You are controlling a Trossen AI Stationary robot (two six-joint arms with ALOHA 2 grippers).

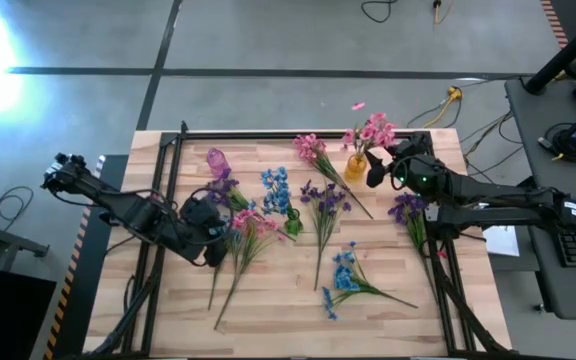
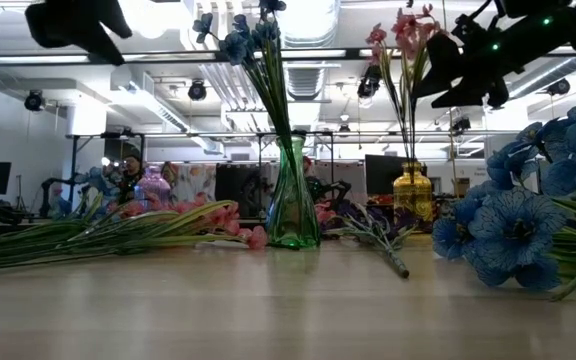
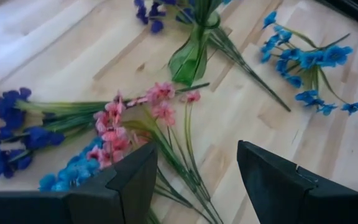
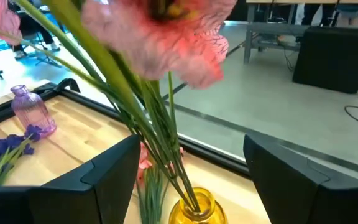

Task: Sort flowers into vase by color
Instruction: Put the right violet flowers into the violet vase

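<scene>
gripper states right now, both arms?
Left gripper: open, empty, above loose pink flowers.
Right gripper: open around pink stems in yellow vase.

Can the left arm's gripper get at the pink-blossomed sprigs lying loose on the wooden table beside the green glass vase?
Probably yes. The left gripper hovers open right above the pink-blossomed sprigs, with nothing between; only blue and purple sprigs lie tangled alongside, and the green glass vase stands farther off.

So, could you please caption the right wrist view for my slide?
Open right gripper by pink flowers standing in the yellow vase.
</scene>
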